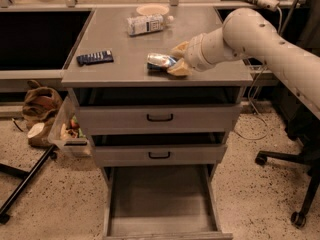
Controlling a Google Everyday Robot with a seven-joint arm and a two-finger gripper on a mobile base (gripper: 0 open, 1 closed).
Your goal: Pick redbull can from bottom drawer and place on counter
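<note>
The redbull can (157, 61), silver and blue, lies on its side on the counter (125, 71), near the front edge at centre right. My gripper (173, 60) reaches in from the right and is opening around the can's right end, with one tan finger (180, 49) behind it and one in front. The bottom drawer (160, 204) is pulled open below, and its flat grey floor is bare.
A dark blue remote-like bar (95, 58) lies at the counter's left. A white labelled bottle (146, 24) and a shallow bowl (152, 9) sit at the back. The two upper drawers are slightly open. Bags (42, 116) lie on the floor at left, and an office chair base (295, 184) stands at right.
</note>
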